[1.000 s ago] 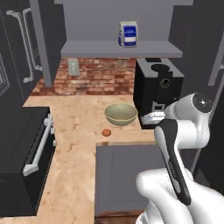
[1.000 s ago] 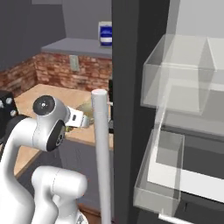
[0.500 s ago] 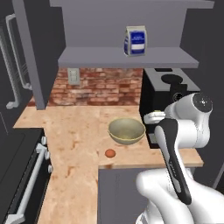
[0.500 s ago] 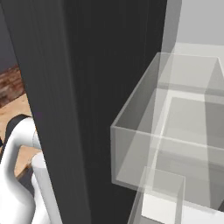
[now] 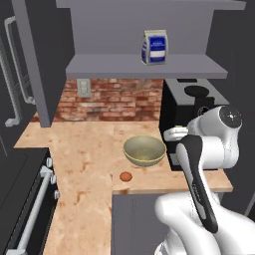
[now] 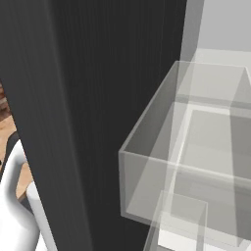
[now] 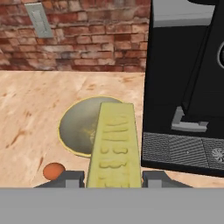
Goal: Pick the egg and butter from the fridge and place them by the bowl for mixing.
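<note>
Starting at the left of the left base view, we see long pale bar handles (image 5: pixel 15 84) on dark cabinet fronts, then the marbled tan surface (image 5: pixel 84 149) running back to a red brick wall (image 5: pixel 117 102) with a pale outlet plate (image 5: pixel 83 88). Moving right, the egg (image 5: pixel 126 176) lies on the surface, just in front and a little left of the bowl (image 5: pixel 144 150), near it but apart. Above them a grey shelf (image 5: pixel 139 67) carries a blue and white carton (image 5: pixel 153 48). Further right stands a black coffee machine (image 5: pixel 187 107), close beside the bowl, and before it rises the white arm, with a pale yellow end of the butter (image 5: pixel 175 133) showing at the hand, above the surface just right of the bowl. In the hand view we find the egg (image 7: pixel 54 171) at lower left, the bowl (image 7: pixel 81 124) behind it, and the butter (image 7: pixel 114 146) clamped lengthwise between the two finger tips of the tool (image 7: pixel 113 178), which is closed on the block, its far end overlapping the bowl's rim in this view. In the right base view, the fridge (image 6: pixel 98 98) shows a dark wall at left and clear drawers (image 6: pixel 196 162) at right.
</note>
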Controlling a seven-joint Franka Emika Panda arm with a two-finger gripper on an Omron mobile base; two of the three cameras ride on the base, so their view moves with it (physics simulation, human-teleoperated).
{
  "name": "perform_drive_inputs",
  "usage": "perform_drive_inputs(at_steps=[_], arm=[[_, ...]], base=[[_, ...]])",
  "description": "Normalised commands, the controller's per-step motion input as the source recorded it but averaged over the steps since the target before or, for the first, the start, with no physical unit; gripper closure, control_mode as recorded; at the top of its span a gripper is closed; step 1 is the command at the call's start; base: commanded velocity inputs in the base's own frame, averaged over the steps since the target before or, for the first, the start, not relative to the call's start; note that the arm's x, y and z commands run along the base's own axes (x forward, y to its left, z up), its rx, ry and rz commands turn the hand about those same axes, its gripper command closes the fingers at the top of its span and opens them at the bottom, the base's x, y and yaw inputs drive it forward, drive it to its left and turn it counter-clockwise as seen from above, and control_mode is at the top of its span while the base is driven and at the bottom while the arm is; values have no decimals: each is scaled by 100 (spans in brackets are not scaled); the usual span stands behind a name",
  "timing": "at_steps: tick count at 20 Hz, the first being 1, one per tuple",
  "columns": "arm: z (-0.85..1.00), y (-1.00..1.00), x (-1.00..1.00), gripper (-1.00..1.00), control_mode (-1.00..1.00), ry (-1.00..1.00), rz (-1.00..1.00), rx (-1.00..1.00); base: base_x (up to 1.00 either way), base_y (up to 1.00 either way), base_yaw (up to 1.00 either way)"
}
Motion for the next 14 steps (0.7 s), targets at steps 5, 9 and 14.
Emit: perform_drive_inputs(at_steps=[5, 9, 14], arm=[[0, 0, 0, 100, 100, 0, 0, 0], [0, 0, 0, 100, 100, 0, 0, 0], [0, 0, 0, 100, 100, 0, 0, 0]], base=[[0, 0, 0], [-3, 4, 0], [-1, 9, 0]])
